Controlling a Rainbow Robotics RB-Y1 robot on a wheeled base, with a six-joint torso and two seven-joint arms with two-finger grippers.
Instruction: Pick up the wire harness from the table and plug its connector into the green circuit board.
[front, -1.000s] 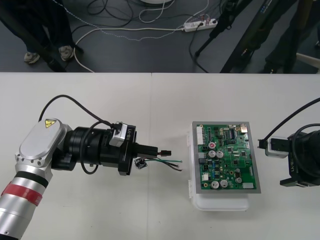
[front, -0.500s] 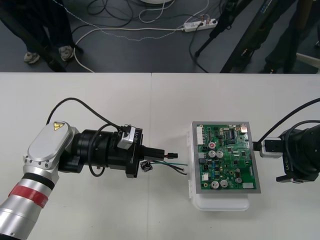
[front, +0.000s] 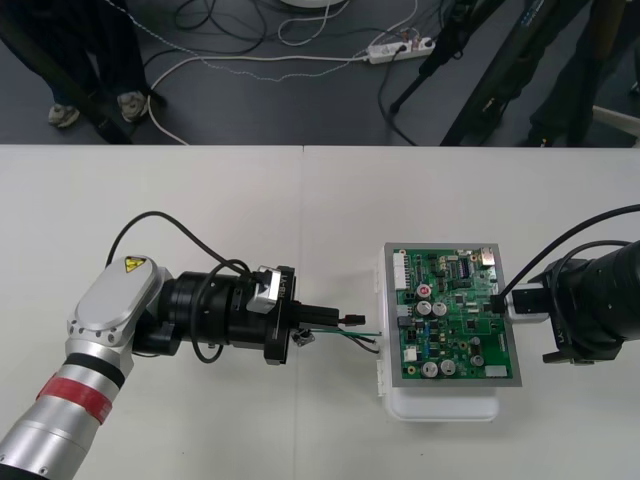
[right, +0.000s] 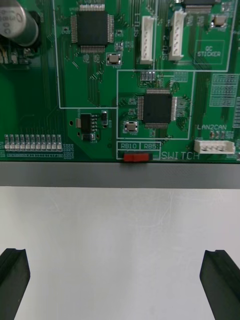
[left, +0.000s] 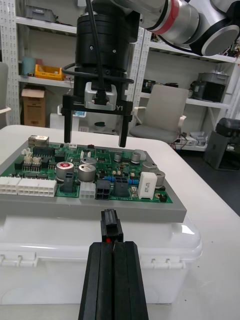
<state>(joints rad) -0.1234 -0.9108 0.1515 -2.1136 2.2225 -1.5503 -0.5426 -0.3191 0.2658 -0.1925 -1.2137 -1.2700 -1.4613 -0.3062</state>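
I have my left gripper (front: 340, 318) clamped narrow on the wire harness (front: 350, 337) at its black plug (left: 110, 227), which juts past the fingertips, just short of the green circuit board (front: 455, 320). My right gripper (left: 95, 137) sits spread wide at table level just beyond the board's opposite edge.

Left arm (front: 100, 320): silver links, red ring (front: 75, 393), yellow hazard sticker (front: 132, 266), black wrist (front: 210, 310), looped black cable (front: 150, 214). Left tool (front: 335, 317): black fingers (left: 114, 280).
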